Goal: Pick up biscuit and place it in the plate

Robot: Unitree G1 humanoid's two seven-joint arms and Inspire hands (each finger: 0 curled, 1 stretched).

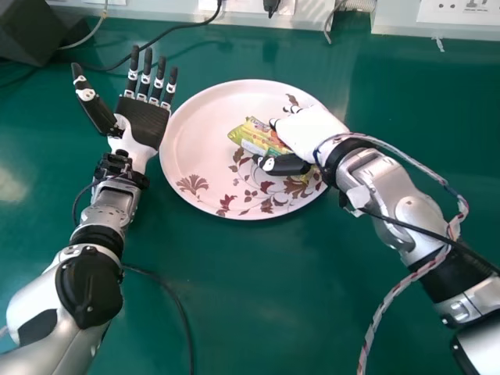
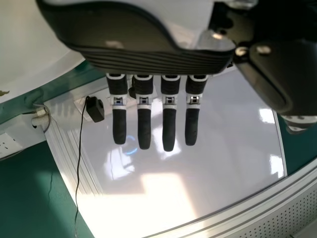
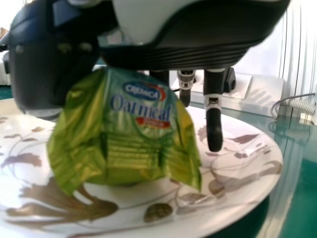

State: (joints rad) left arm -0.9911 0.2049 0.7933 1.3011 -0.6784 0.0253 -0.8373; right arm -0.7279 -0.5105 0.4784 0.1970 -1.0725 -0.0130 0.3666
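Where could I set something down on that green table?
Between left arm and right arm, nearer than the plate, is bare tabletop, bordered by a black cable on its left. The plate's left part is bare too. Its right is crowded, where the right hand meets the biscuit packet.

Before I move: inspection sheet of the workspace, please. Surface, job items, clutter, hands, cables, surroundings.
Surface: glossy green table, light reflections.
Job items: biscuit packet upright at the patterned plate, inside its rim.
Clutter: dark boxy object, far left corner.
Left hand: palm up beside the plate, fingers straight.
Right hand: at the packet; whether it grips, can't tell.
Cables: black cable near the left arm; braided cable along the right arm.
Surroundings: white socket panel at the far edge.
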